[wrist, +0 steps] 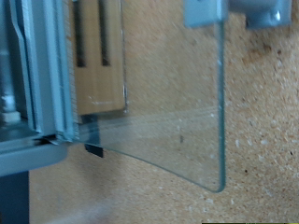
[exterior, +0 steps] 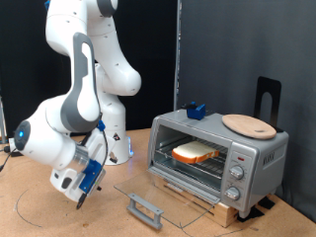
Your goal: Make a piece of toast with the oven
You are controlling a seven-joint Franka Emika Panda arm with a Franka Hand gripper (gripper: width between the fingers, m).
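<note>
Exterior view: the oven (exterior: 219,156) sits on a low wooden base toward the exterior view's right, on the cork-topped table (exterior: 39,212). Its glass door (exterior: 163,196) is dropped fully open and lies flat in front of the cavity, grey handle (exterior: 145,209) at the outer edge. The piece of toast (exterior: 196,153) lies flat on the wire rack inside, pale face up and crust showing. Judgement: loading is done, but the door is not yet shut.

A round wooden plate (exterior: 248,124) rests on the oven roof, bare, probably where the bread came from. A small blue object (exterior: 195,110) sits at the roof's rear corner; I cannot identify it. Two knobs (exterior: 236,175) are on the right-hand panel, their markings too small to read. No brand or label is legible in either view.

The pincer (exterior: 83,188) hangs low at the exterior view's left, just above the table, well apart from the toast and nearest the door handle. Nothing is visible between its fingers; whether they are open or closed I cannot tell.

Wrist view: the glass door (wrist: 177,103) and its handle (wrist: 234,11) are seen from close by, with the oven front (wrist: 47,75) at the edge, which suggests the hand is lined up on the door. The fingers do not show here.
</note>
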